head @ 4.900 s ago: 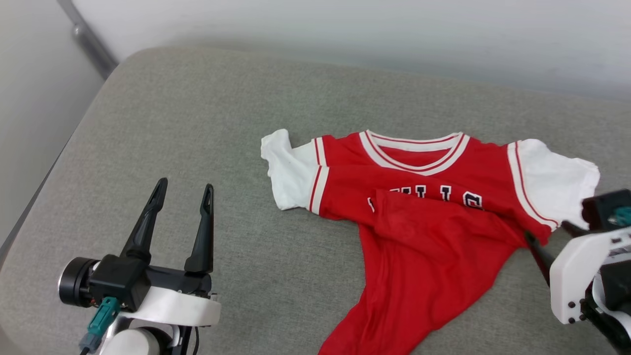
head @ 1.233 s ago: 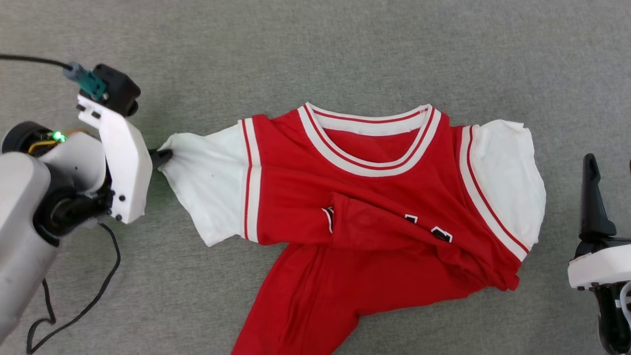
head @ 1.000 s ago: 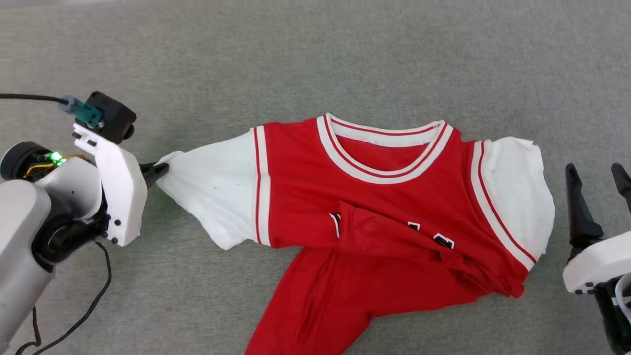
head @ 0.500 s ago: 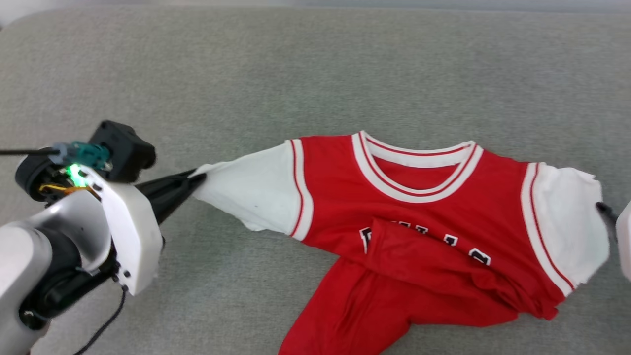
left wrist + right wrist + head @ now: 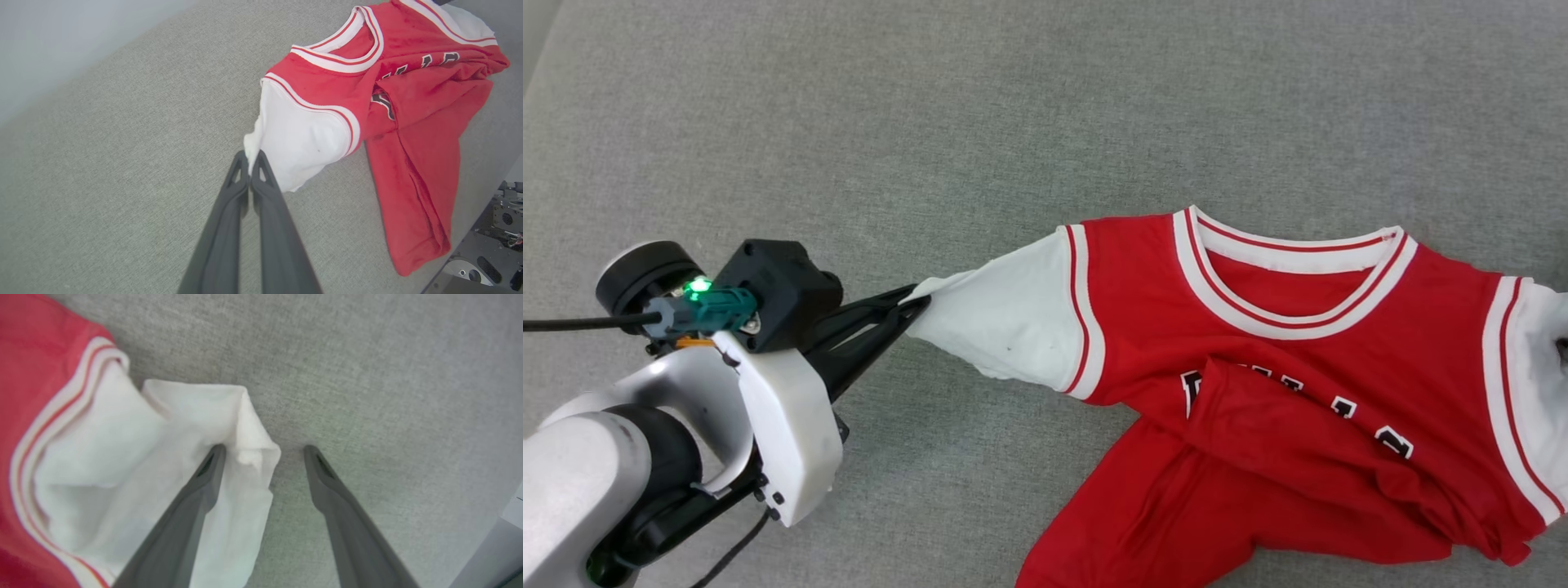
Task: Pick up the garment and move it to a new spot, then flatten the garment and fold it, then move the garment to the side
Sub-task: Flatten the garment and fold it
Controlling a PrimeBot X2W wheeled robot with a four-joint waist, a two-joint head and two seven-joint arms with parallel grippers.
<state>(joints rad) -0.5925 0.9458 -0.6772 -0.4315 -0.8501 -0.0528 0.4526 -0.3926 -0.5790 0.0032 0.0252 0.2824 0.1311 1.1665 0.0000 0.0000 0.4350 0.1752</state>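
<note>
Your left gripper [image 5: 918,300] sits at the middle left of the head view; its two fingers are pressed together on the tip of the white sleeve [image 5: 1005,331], so the sleeve is pulled out into a point; I think you hold it there to stretch the garment [image 5: 1282,359] flat from that side. Your right gripper [image 5: 263,451] is spread wide in the right wrist view; one finger lies on the other sleeve [image 5: 143,473], the other finger is over the grey cushion [image 5: 367,375], and the sleeve's corner sits in the gap; it looks ready to pinch, but it has not grabbed yet. The garment lies on the grey cushion at the right of the head view, with its collar [image 5: 1282,322] toward the top; it is red with white sleeves and stripy edges; its bottom part is flipped up over the black letters [image 5: 1395,443], so it is bumpy, not flat.
</note>
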